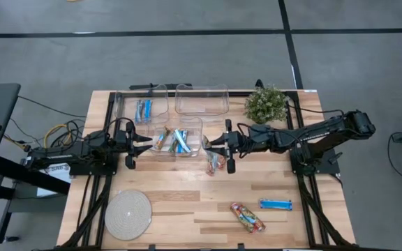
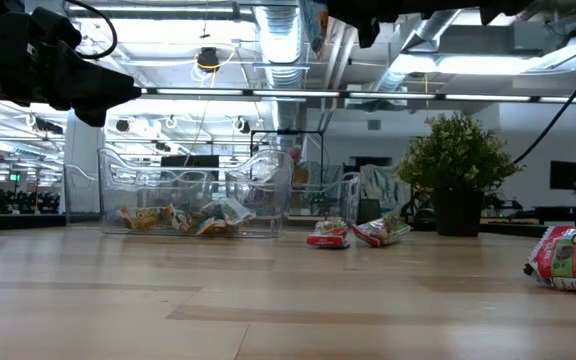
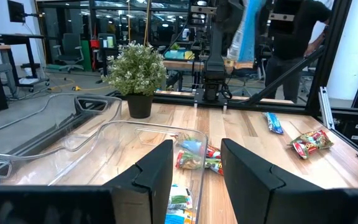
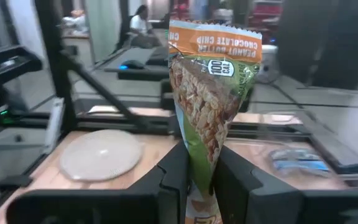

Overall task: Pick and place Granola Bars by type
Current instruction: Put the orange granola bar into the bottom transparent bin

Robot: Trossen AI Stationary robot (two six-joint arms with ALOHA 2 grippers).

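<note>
My right gripper (image 1: 211, 144) is over the table's middle, beside the near clear bin (image 1: 160, 150), and is shut on a multicoloured granola bar (image 4: 211, 87). The low view shows that bar (image 2: 314, 25) high above the table. Two more multicoloured bars (image 1: 213, 162) lie on the wood below it. The near bin holds several mixed bars (image 1: 173, 141). Blue bars (image 1: 144, 109) lie in the far left bin. My left gripper (image 3: 196, 174) stands open and level over the near bin's left part, touching nothing. My right gripper pinches the multicoloured bar by one end (image 4: 201, 177) between its two fingers, which point about level toward the table's left. The rest of the wrapper stands up past the fingertips, roughly upright. The bar is lifted clear of the table.
A clear bin with nothing in it (image 1: 202, 99) stands at the far middle, with a potted plant (image 1: 265, 104) to its right. A round pale disc (image 1: 128, 213) lies near left. A multicoloured bar (image 1: 247, 217) and a blue bar (image 1: 276, 203) lie near right.
</note>
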